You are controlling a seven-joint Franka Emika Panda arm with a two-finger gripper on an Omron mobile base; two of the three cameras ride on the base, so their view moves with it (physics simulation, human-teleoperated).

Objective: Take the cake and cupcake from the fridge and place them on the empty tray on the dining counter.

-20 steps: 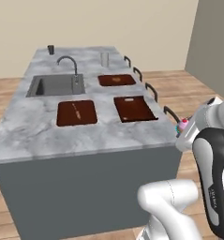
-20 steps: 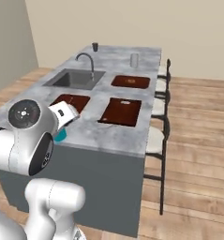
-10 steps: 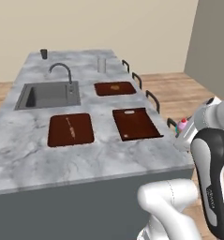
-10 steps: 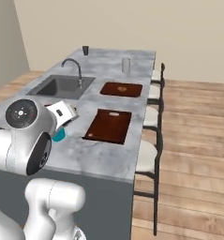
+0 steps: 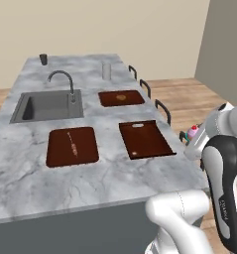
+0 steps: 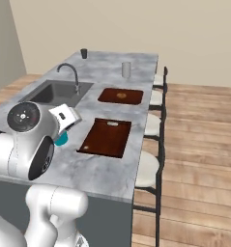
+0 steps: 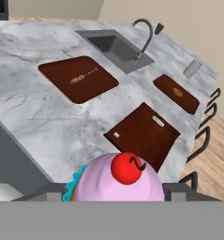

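My gripper point(image 7: 114, 194) is shut on the cupcake point(image 7: 117, 180), which has pink frosting, a red cherry and a teal wrapper. The cupcake point(image 5: 193, 132) hangs in the air at the near end of the dining counter point(image 5: 21, 173), beside the empty tray point(image 5: 146, 139). From the other side its teal wrapper point(image 6: 62, 140) peeks out under the hand, left of the same tray point(image 6: 107, 137). In the hand view that tray point(image 7: 144, 136) lies straight ahead, with a tiny pale bit near one corner, too small to identify. The cake and the fridge are out of view.
A tray with a thin utensil point(image 5: 72, 145) lies left of the empty one, and a tray with an orange-brown lump point(image 5: 121, 97) sits farther back. The sink point(image 5: 48, 105) and faucet point(image 5: 63, 79) are at back left, a grey cup point(image 5: 106, 71) behind. Stools point(image 6: 153, 140) line the counter's right side.
The whole picture has shifted: the base has driven closer along the counter, so the trays now lie larger and nearer. The cupcake stays gripped in the same pose.
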